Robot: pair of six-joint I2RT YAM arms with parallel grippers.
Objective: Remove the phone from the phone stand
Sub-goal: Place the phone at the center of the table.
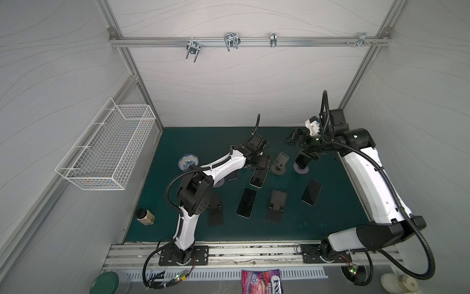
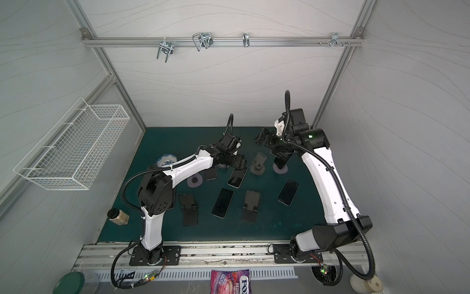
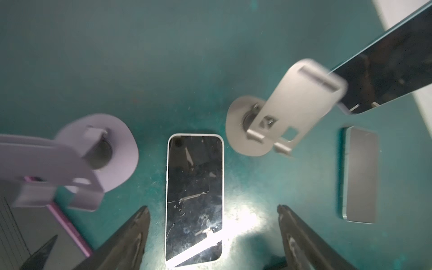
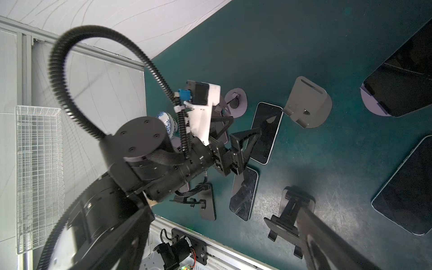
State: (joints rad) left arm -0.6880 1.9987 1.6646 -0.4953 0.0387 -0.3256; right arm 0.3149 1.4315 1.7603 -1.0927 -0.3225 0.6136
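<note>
A dark phone leans in a lilac phone stand at the back right, also in the left wrist view as the phone. My right gripper hovers just above it, open and holding nothing. My left gripper is open, with its fingers apart on either side of a white-edged phone lying flat on the mat and touching neither edge. In a top view that phone lies just in front of the left gripper. An empty grey stand stands between the two grippers.
Another lilac stand has a pink-edged phone beside it. Two more phones lie flat, near two black stands. A blue-white bowl, a jar and a wall basket are at the left.
</note>
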